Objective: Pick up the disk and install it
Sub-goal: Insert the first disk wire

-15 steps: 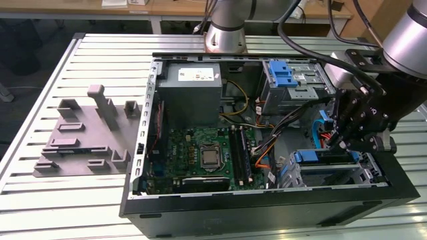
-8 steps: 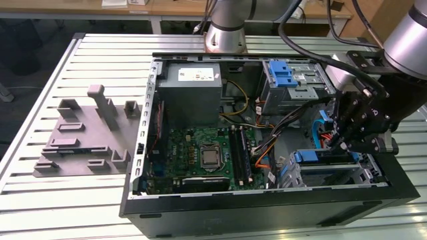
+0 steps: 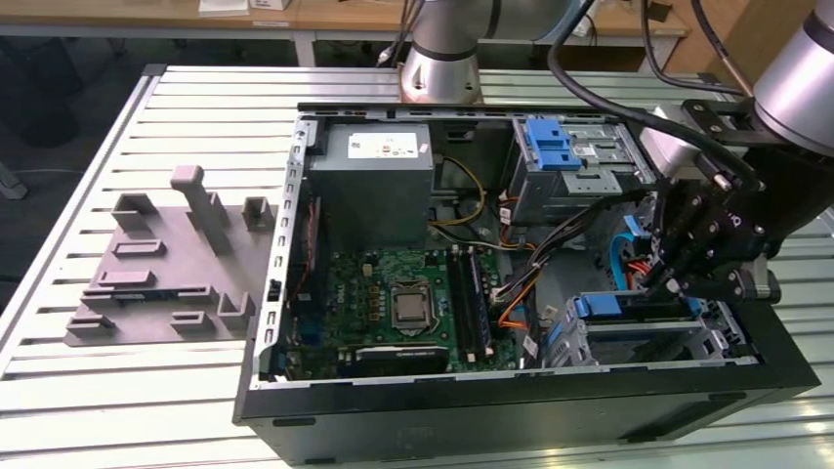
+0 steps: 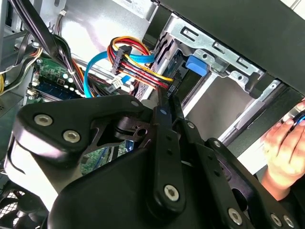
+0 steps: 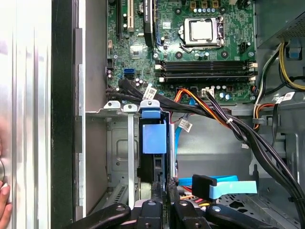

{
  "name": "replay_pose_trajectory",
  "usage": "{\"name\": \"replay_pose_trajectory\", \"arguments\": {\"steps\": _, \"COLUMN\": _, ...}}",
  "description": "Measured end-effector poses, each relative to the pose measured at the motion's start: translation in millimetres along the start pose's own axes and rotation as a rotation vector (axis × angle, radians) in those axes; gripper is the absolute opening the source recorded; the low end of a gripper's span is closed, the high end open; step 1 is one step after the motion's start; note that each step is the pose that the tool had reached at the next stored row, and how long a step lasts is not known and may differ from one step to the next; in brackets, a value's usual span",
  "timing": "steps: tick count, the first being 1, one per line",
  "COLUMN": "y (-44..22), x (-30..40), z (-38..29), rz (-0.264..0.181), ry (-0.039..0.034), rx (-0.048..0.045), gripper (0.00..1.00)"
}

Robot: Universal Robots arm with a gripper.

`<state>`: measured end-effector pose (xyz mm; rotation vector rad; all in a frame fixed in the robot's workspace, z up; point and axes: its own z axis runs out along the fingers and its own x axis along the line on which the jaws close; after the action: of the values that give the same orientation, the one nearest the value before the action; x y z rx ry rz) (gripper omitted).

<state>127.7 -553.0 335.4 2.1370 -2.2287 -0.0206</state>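
i see one disk (image 5: 154,143), standing on edge in the metal drive cage (image 5: 112,143) at the front corner of the one open computer case (image 3: 391,410); in the first wrist view its blue carrier tab faces me, with the dark body of the drive running down toward the gripper (image 5: 162,188). in the exterior view the same blue carrier (image 3: 632,306) shows at the top of that cage, right under the gripper (image 3: 665,283). the gripper's two fingers are drawn close together around the thin edge of the disk, so i read them as clamped on it; in the second wrist view the black finger linkage (image 4: 167,143) narrows to a tip pointing into the cage.

just beside the disk i count one loose blue data cable (image 5: 221,185) with a black plug, and one bundle of red, orange and yellow wires (image 4: 136,59). beyond those lies one green motherboard (image 3: 391,303) with one cpu socket (image 5: 200,29) and one pair of long memory slots (image 5: 205,68). one grey power supply (image 3: 378,181) sits in the far corner of the case, and one second blue-latched drive bay (image 3: 561,147) sits toward the exterior view's right of it.

outside the case, on the slatted metal table (image 3: 131,410), stands one grey fixture block (image 3: 170,264), well apart toward the exterior view's left. a person's hand (image 4: 286,148) shows at the case's outer wall in the second wrist view, and fingertips (image 5: 4,205) show in the first wrist view.
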Motion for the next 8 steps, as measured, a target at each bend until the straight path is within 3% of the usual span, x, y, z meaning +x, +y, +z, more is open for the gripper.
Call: {"name": "replay_pose_trajectory", "arguments": {"steps": 8, "y": -0.2, "x": 0.0, "z": 2.4, "rz": 0.0, "ry": 0.0003, "rx": -0.0042, "gripper": 0.16}}
